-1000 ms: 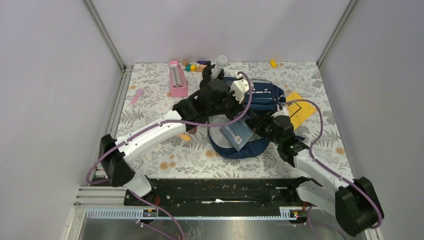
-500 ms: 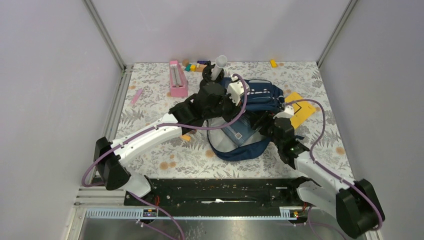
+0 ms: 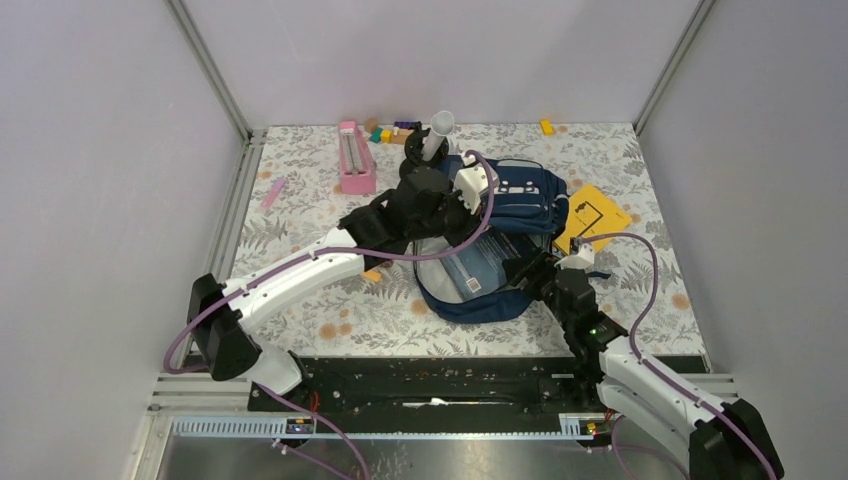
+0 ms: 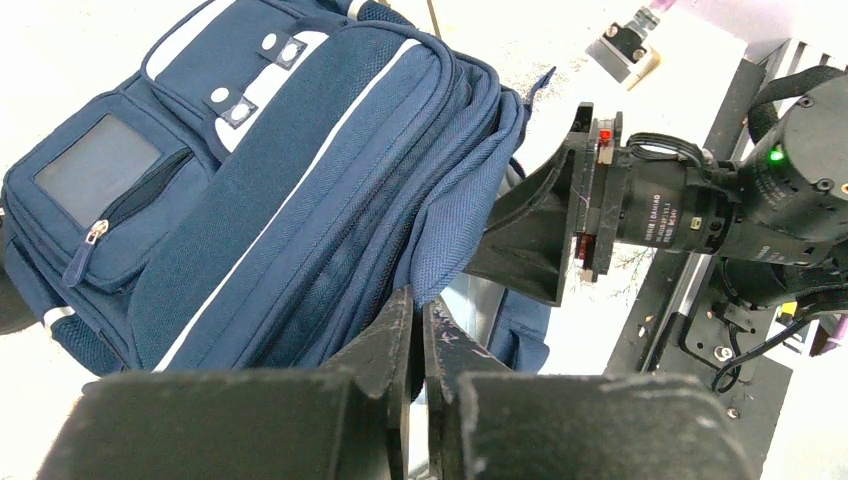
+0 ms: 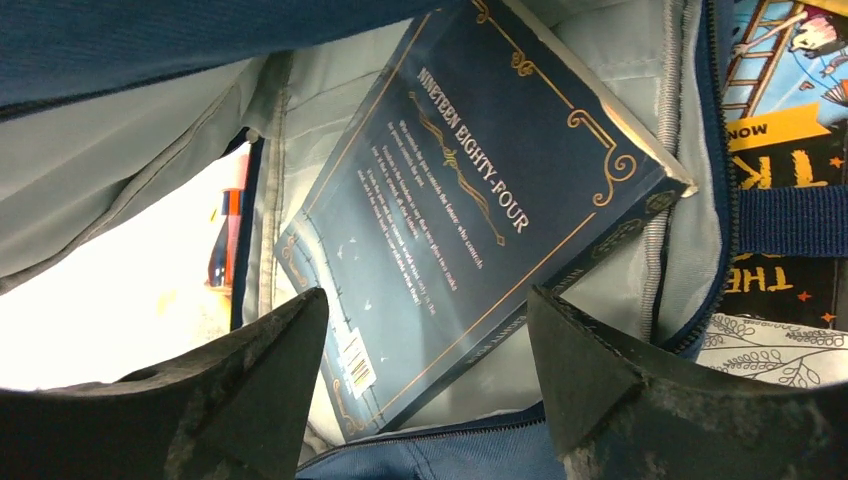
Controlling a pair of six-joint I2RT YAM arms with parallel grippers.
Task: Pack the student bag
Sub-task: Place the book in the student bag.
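The student bag [image 3: 515, 195] lies mid-table, navy with white patches, its main compartment gaping toward me. My left gripper [image 4: 420, 300] is shut on the edge of the bag's upper flap [image 4: 455, 225] and holds it up. A dark blue book [image 5: 470, 210] titled Nineteen Eighty-Four lies slanted inside on the light grey lining [image 5: 140, 140]; from above the book [image 3: 472, 268] shows in the opening. My right gripper [image 5: 425, 305] stands open at the bag's near rim, its fingers either side of the book's lower corner and clear of it; from above, the right gripper [image 3: 522, 268] sits at the opening's right edge.
A yellow and black book [image 3: 595, 215] lies right of the bag, partly under it. A pink box [image 3: 354, 158], a white cup [image 3: 437, 130], coloured blocks [image 3: 385, 132] and a yellow block [image 3: 546, 126] sit at the back. An orange pen [image 5: 228, 235] lies left of the bag.
My right gripper opened and let go of the book, which shifted toward the bag's near rim. The right arm drew back toward the near edge. The left gripper kept its hold on the flap.
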